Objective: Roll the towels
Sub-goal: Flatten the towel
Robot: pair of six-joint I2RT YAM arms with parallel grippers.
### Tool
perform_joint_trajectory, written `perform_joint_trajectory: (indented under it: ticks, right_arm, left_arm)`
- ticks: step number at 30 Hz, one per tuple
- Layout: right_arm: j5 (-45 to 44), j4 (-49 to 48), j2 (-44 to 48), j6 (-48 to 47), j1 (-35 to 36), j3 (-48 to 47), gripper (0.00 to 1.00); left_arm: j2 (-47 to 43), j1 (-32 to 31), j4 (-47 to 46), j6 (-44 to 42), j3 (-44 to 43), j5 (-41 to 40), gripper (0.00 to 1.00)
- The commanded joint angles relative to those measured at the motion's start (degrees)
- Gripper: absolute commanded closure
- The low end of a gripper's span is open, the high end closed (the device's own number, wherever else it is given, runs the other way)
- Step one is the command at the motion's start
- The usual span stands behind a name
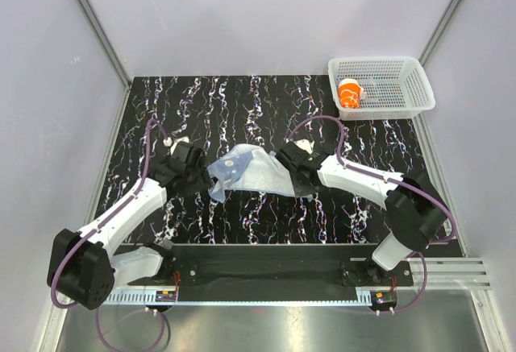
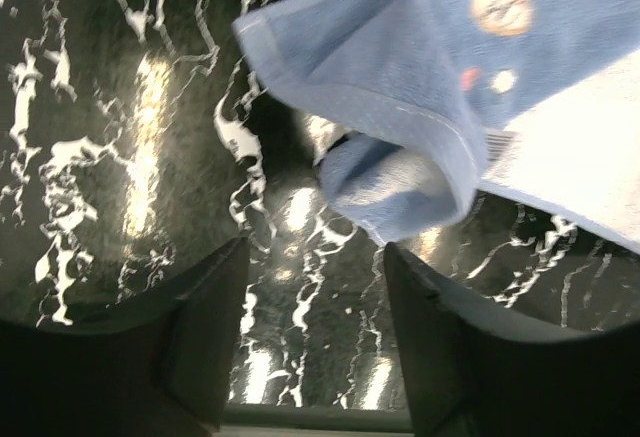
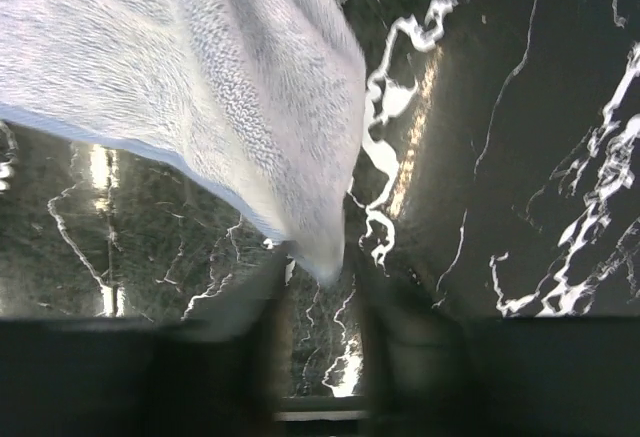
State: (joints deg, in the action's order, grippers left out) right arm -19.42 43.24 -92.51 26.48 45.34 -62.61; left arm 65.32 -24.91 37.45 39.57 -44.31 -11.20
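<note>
While the blue towel (image 1: 246, 173) lies rumpled at mid tabletop (image 1: 234, 102), directly between the two arms, it reads as the one being worked on and is not yet rolled. Its left edge is curled under itself, perhaps the start of a roll, and its right side seems raised off the surface. The left jaws stand released, wide apart, with only bare tabletop between them and that curled edge just beyond their tips. The right jaws are blurred; a towel corner hangs right at their narrow gap, and I cannot tell whether they pinch it. The orange towel (image 1: 350, 93) sits rolled in the basket (image 1: 422, 88) at the far right, well apart, likely parked there as finished
</note>
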Motion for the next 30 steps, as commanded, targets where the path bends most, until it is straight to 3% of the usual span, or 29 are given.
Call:
perform_joint_trajectory:
  ticks: [1, 4, 8, 11, 17, 21, 30]
  right_arm:
    - [-2.4, 1.8, 2.9, 0.8, -0.2, 1.7, 0.52]
    - [-1.5, 1.8, 4.0, 1.4, -0.2, 2.2, 0.36]
    - [-0.8, 1.8, 4.6, 2.1, -0.2, 2.5, 0.33]
    - [-0.5, 1.5, 5.1, 2.3, -0.2, 2.8, 0.32]
    - [-0.1, 1.1, 5.2, 3.3, -0.2, 3.1, 0.31]
    - [0.8, 0.7, 5.7, 3.5, -0.2, 3.5, 0.30]
    - [0.9, 0.8, 6.5, 3.8, -0.1, 4.9, 0.30]
  left_arm:
    - [-2.8, 0.6, -0.6, 0.8, 0.9, 1.0, 0.36]
    - [-4.6, 0.6, -0.4, 1.0, 1.8, 1.5, 0.34]
    - [-7.2, 0.5, -2.7, 1.3, 4.5, 5.1, 0.35]
    - [-8.6, -2.2, -5.5, 2.3, 6.8, 6.4, 0.39]
    - [-7.0, -11.4, -7.0, 4.3, 7.3, 0.9, 0.39]
    - [-2.2, -16.1, -8.0, 4.5, 6.1, -2.9, 0.36]
    - [10.4, -19.5, -9.1, 3.8, 1.6, -7.8, 0.36]
